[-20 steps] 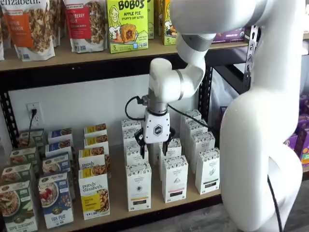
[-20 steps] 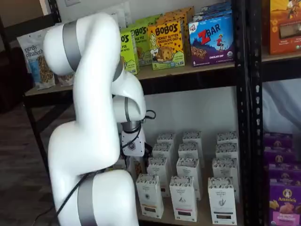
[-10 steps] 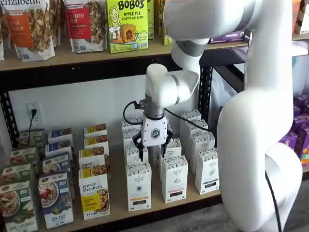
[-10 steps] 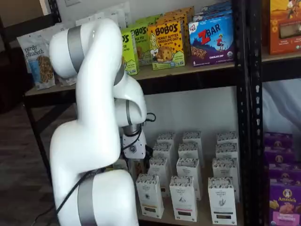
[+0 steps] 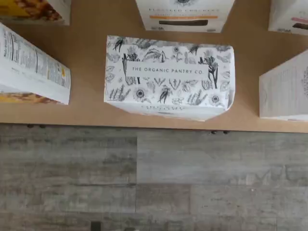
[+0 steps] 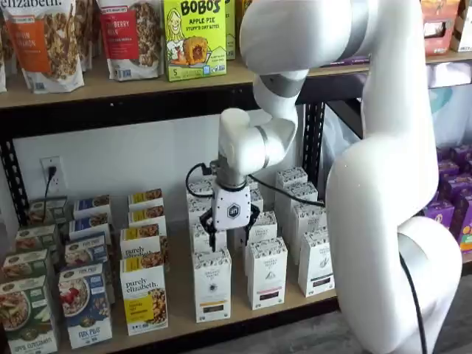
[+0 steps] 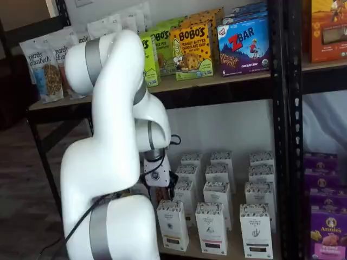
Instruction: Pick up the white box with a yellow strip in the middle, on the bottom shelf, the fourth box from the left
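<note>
White box (image 6: 212, 285) stands upright at the front edge of the bottom shelf (image 6: 177, 306), tan strip low on its face, patterned band round its top. Same box fills the middle of the wrist view (image 5: 169, 77), seen from above: floral lid printed "THE ORGANIC PANTRY CO.", front face at the shelf lip (image 5: 86, 113), grey plank floor (image 5: 154, 178) beyond the lip. Another carton of the kind (image 6: 202, 237) stands just behind it; black-strip cartons (image 6: 267, 272) stand beside it to one side, a purely elizabeth box (image 6: 144, 295) to the other. Tool (image 6: 229, 227) hangs directly above the white box, not touching, white body vertical with a black cable looping off it. Black fingers (image 6: 209, 221) show either side of the body's lower end with a plain gap between them, nothing held: spread apart. In a shelf view the tool body (image 7: 156, 174) is partly hidden behind the arm, one black finger visible there. Upper shelf carries Bobo's boxes (image 6: 194, 38) and granola bags (image 6: 48, 40).
</note>
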